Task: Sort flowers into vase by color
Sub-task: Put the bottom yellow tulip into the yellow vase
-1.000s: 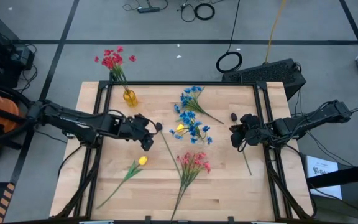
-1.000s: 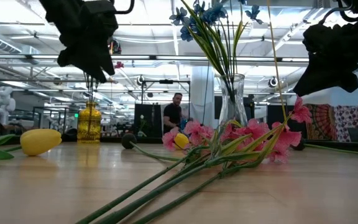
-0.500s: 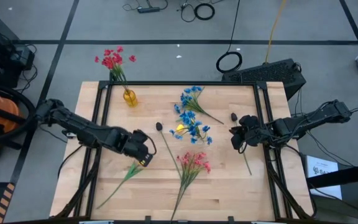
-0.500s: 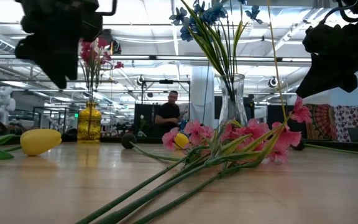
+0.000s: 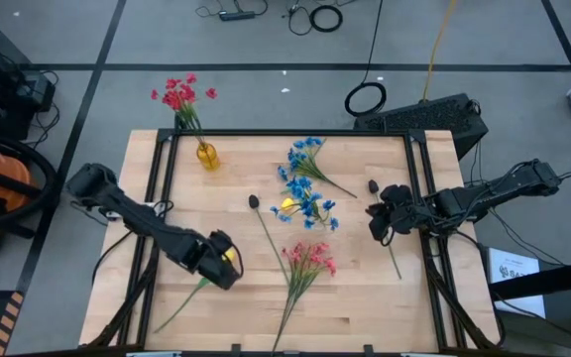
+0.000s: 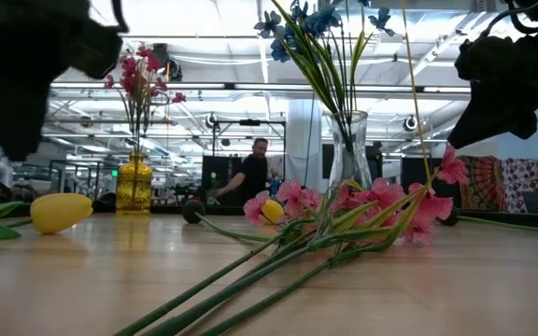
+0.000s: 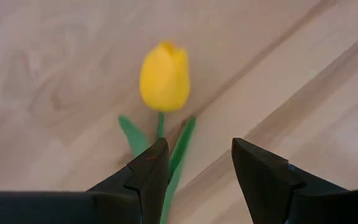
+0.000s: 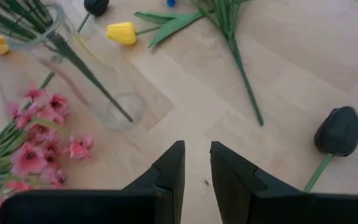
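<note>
Over on my left side, the left gripper (image 5: 228, 266) is hanging right above the yellow tulip (image 7: 165, 76) near the front-left of the table (image 5: 365, 307), fingers spread with nothing between them. Middle of the table has the pink sprig (image 5: 308, 261) lying flat and the blue flowers (image 5: 305, 183) in the clear vase (image 8: 79, 78), with the red flowers (image 5: 181, 96) in the yellow vase (image 5: 207, 156) at the back left. The right gripper (image 5: 377, 220) waits by the right edge, fingers slightly apart and empty, a dark bud (image 8: 337, 131) lying near it.

Hand (image 8: 196, 163) (parted) faces glass vase (image 8: 86, 78), pink flowers (image 8: 39, 134).

no readable text, no labels, no brands, no numbers, no signs
</note>
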Action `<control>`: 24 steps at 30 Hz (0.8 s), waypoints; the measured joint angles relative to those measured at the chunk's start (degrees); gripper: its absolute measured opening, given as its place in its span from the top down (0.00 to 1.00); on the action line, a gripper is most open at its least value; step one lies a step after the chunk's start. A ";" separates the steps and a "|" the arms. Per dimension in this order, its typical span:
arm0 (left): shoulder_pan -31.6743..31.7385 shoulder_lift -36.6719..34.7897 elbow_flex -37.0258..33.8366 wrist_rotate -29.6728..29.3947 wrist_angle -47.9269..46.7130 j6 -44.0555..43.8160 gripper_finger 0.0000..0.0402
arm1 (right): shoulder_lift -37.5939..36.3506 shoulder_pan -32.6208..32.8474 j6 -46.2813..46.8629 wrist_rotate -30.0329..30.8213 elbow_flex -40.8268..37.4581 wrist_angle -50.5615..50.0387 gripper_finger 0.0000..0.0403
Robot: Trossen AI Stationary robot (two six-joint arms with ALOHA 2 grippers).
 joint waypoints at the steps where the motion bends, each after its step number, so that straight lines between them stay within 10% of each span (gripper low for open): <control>1: -0.33 1.03 0.00 0.64 -0.20 0.00 0.55 | 0.01 0.01 0.00 -0.39 0.00 0.00 0.83; 16: -2.20 13.75 0.09 9.59 1.32 -0.05 0.57 | 0.00 0.02 -0.70 -1.87 0.00 0.00 0.83; 24: -1.70 13.94 0.17 9.57 2.44 -1.49 0.90 | 0.02 0.00 -2.88 -1.83 0.00 0.00 0.83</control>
